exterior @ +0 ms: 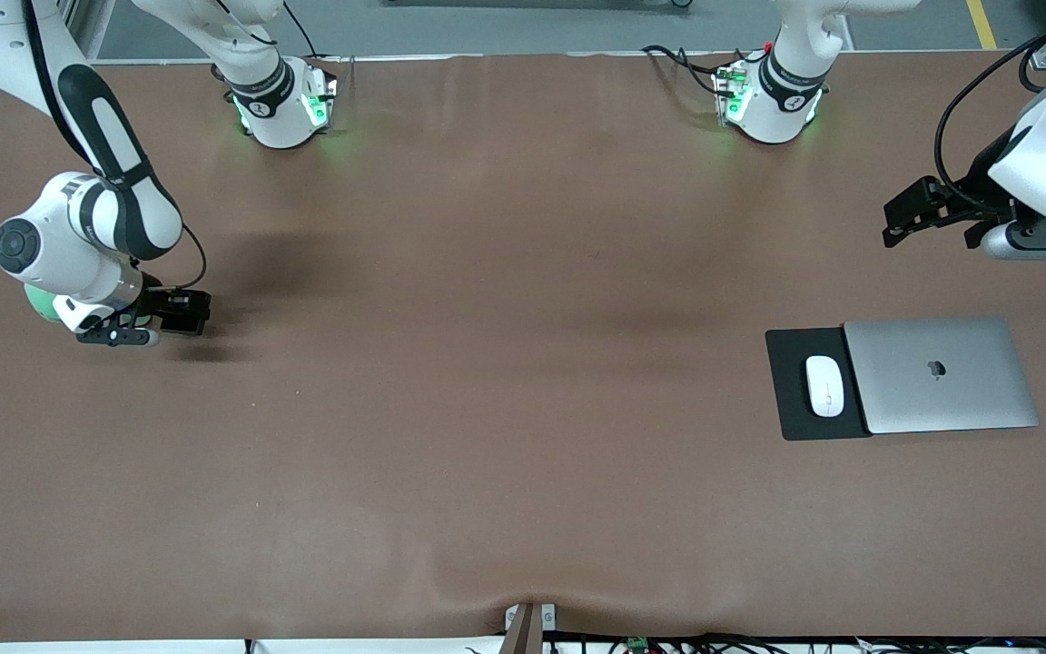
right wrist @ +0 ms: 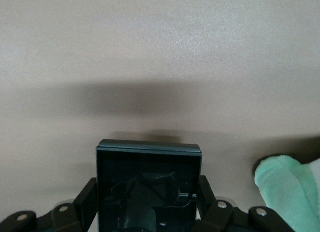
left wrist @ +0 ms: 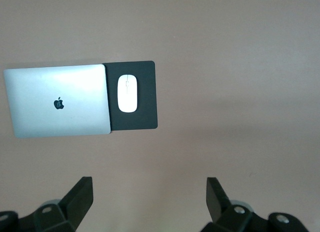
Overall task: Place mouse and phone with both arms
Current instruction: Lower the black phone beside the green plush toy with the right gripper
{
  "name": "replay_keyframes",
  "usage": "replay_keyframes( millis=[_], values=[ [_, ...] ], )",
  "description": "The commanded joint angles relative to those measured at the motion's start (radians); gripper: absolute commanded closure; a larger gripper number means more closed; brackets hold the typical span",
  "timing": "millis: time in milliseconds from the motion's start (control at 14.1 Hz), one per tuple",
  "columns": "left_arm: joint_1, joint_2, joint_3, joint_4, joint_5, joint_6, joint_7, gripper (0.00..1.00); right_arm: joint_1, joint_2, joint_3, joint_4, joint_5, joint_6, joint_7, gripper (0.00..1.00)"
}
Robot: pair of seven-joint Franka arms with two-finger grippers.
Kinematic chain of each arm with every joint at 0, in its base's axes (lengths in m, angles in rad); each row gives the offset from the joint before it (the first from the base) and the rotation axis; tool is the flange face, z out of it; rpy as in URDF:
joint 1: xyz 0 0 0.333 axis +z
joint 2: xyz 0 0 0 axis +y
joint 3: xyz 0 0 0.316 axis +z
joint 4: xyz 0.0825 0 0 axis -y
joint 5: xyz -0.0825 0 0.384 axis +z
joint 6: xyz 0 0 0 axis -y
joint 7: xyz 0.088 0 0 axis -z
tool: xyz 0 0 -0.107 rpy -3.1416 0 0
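With the mouse (exterior: 824, 385) on the mouse pad (exterior: 791, 400) near the table's (exterior: 487, 363) left-arm end, the spread-open left gripper (exterior: 906, 218) waits; the right gripper (exterior: 180, 313), clamping the phone (right wrist: 149, 184) above the right-arm edge, should lower it flat.

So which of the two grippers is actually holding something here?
The right gripper, over bare table at the right arm's end: it is shut on the phone. The left gripper hangs open and empty near the laptop.

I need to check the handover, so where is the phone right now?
The phone is clamped in the right pincer, up over bare table at the right arm's end, well apart from the mouse.
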Motion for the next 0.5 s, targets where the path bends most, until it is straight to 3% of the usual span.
replay_keyframes(
  millis=[0, 284, 426],
  values=[
    [-0.003, -0.006, -0.002, -0.015, 0.024, 0.017, -0.005, 0.0, -0.031, 0.005, 0.018, -0.021, -0.008, 0.03, -0.029, 1.0],
    [-0.001, -0.003, -0.002, -0.015, 0.024, 0.018, -0.005, 0.0, -0.042, 0.014, 0.018, -0.021, -0.005, 0.03, -0.029, 1.0],
    [-0.001, -0.001, -0.002, -0.013, 0.023, 0.03, -0.004, 0.0, -0.039, 0.027, 0.018, -0.019, 0.003, 0.032, -0.027, 0.87]
  ],
)
